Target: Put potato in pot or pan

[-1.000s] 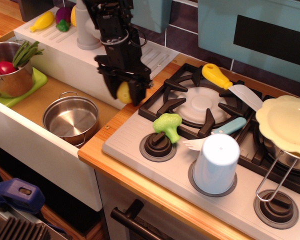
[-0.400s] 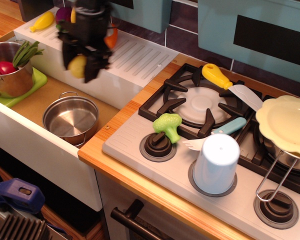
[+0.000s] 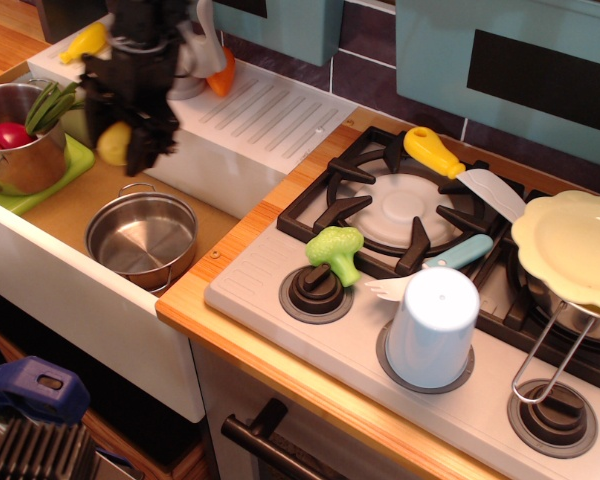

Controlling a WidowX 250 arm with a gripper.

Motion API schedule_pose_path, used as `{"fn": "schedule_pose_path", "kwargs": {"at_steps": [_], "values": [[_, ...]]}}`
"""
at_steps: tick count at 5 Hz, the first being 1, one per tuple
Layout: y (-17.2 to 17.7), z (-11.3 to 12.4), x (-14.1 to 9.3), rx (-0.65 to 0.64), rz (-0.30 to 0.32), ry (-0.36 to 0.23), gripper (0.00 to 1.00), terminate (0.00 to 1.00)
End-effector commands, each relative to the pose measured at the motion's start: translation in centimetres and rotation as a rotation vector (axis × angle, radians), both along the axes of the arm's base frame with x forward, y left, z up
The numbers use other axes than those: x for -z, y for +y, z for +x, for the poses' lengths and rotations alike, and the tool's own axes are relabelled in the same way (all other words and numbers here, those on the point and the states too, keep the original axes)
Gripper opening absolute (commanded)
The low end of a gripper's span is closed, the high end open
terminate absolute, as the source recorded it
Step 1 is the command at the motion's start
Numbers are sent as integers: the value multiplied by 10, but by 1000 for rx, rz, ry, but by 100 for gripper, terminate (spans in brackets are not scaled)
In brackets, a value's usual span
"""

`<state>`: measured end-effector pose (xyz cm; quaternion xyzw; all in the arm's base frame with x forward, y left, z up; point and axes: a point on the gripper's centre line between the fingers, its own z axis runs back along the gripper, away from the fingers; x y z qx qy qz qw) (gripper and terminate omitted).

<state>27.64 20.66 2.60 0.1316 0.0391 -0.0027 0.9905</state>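
Observation:
My gripper [image 3: 120, 148] is shut on the yellow potato [image 3: 113, 143] and holds it in the air over the sink, above and a little left of the empty steel pot [image 3: 140, 238]. The arm is black and motion-blurred. The potato shows between the fingers [image 3: 145, 150], its lower part visible. The pot stands in the sink basin near the wooden counter edge.
A second steel pot [image 3: 15, 150] with a red vegetable and green beans stands on a green mat at far left. On the stove are a green broccoli [image 3: 336, 250], a yellow-handled knife [image 3: 435, 152], a pale blue cup [image 3: 433, 325], and a pan with a yellow plate [image 3: 570, 240].
My gripper has carried the potato left from the stove's edge across the draining board and now down over the sink, close to the empty pot.

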Motion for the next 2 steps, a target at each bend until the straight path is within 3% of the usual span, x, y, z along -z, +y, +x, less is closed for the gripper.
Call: {"fn": "schedule_pose_path", "kwargs": {"at_steps": [1, 2], "values": [[11, 7, -14, 7, 21, -57, 100, 0], [11, 7, -14, 7, 21, -57, 100, 100]]}}
